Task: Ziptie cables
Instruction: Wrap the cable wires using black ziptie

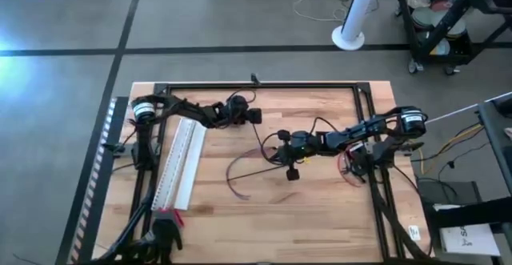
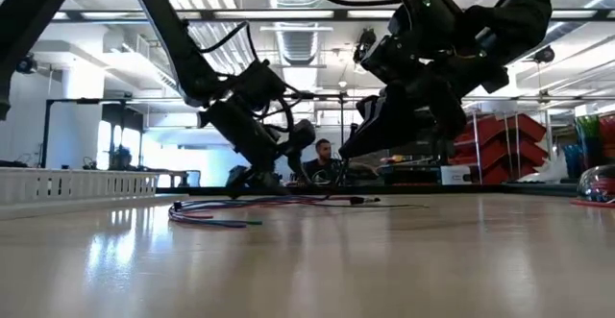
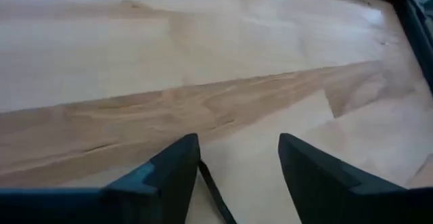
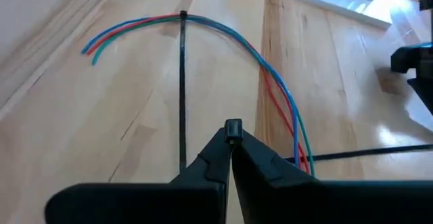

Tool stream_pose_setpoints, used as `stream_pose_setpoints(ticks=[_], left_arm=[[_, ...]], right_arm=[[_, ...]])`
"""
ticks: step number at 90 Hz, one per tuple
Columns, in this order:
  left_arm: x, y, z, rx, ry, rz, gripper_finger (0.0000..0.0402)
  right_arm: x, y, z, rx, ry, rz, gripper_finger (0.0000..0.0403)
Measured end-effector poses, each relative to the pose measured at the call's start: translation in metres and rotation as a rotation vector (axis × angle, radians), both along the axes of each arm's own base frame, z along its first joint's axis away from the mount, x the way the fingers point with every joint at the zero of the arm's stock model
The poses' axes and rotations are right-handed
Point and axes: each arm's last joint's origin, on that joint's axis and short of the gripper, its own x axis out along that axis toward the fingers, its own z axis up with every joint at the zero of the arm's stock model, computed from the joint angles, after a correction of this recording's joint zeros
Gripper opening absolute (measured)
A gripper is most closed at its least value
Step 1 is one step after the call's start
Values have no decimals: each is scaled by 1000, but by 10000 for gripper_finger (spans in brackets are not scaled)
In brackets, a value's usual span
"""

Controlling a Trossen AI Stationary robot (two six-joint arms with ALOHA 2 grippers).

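The cables (image 4: 267, 68) are a thin, limp bundle of red, blue and green wires lying in a loose curve on the pale planked wood of the table (image 1: 320, 209), near its middle and slightly toward the left edge. A slim black ziptie (image 4: 183, 88) crosses the bundle as a straight, stiff strap, its small square head sitting on the wires.

The right gripper (image 4: 232, 141) reaches in from the right edge to the table's centre, arm stretched low and nearly level, its dark tapered fingers pinched together on a small black piece at their tips, beside the ziptie's free end.

The left gripper (image 3: 237, 160) hangs above bare wood near the far edge, fingers spread with a thin black strap between them. A long white ribbed strip (image 1: 182, 162) lies along the left side.
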Motion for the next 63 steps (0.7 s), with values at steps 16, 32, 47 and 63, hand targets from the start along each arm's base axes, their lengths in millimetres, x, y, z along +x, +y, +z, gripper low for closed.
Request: stream_pose_setpoints(ticks=[16,32,47,63], left_arm=[[6,-10,4,8,-4,-60,191],[11,-17,15,83,-23,-138,189],[14,-24,16,123,-23,-196,169],[16,-31,16,172,-3,-270,139]], right_arm=[[0,0,0,2,1,-2,0],[0,0,0,2,1,-1,0],[0,0,0,3,2,-2,0],[0,0,0,3,2,-2,0]])
